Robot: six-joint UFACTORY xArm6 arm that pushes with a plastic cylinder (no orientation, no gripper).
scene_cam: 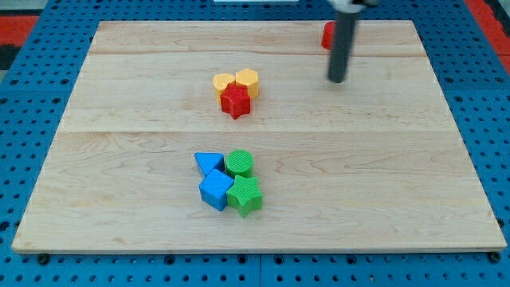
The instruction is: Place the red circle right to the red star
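Note:
The red star [236, 101] lies left of the board's middle, toward the view's top, touching two yellow blocks. The red circle [327, 35] sits near the board's top edge at the view's upper right, partly hidden behind my rod. My tip [338, 80] moves just over the board, below the red circle and well to the right of the red star. The tip touches no block that I can see.
A yellow block [224, 82] and a yellow hexagon [247, 80] touch the star's top. Lower down a blue triangle [208, 163], a green circle [239, 163], a blue cube [215, 190] and a green star [245, 194] form a cluster. The wooden board [398, 175] lies on a blue pegboard.

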